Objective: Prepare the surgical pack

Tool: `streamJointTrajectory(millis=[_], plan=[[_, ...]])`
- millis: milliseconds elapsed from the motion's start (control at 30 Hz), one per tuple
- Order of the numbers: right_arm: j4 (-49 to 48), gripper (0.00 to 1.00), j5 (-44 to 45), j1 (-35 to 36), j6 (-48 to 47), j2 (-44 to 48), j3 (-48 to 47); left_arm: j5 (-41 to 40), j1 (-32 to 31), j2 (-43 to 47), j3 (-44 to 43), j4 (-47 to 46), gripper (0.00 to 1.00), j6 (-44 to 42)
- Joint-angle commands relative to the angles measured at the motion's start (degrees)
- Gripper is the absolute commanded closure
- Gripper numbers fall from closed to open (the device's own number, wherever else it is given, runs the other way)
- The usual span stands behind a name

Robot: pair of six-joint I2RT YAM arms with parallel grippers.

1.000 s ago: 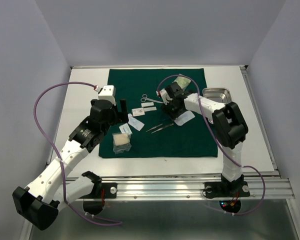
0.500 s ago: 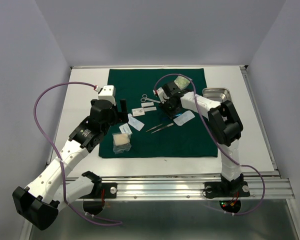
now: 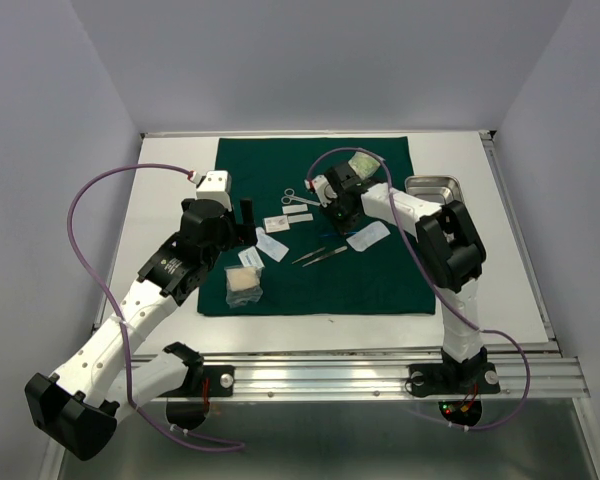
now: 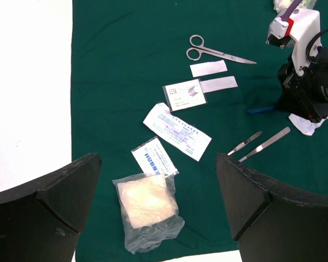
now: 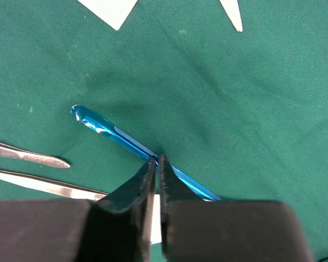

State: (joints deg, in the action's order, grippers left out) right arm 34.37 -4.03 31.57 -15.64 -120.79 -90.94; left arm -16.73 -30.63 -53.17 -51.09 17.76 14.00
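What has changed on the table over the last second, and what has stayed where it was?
The right arm swung slightly left, carrying the right gripper left over the green cloth and uncovering more of a white packet. It is now closed above a thin blue tool; the earlier pictures cannot show when it closed. The left arm, scissors, tweezers, gauze bag and tray stayed put.

Robotics lab test cell: plain grey walls [image 3: 70, 90], white counter [image 3: 170, 190], arms bolted to aluminium rail [image 3: 330, 375], surgical instruments on green drape [image 3: 370, 280].
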Motion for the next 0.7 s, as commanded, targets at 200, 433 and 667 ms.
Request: streamJointTrajectory(millis=[200,433,667], plan=[[-0.3,0.99,-0.5,0.5,2.1,4.2,-0.9,-0.8,0.3,0.5,0.3,-1.5,0.01,0.1],[-4.3,0.97,0.6,0.5,3.0,8.5,2.0,-0.8,0.3,0.3,0.0,-1.5,0.01,0.1],[-2.6,0.58,3.0,0.5,1.1,4.9,1.1,-0.9,0.3,0.9,0.5,-1.3,0.01,0.2]])
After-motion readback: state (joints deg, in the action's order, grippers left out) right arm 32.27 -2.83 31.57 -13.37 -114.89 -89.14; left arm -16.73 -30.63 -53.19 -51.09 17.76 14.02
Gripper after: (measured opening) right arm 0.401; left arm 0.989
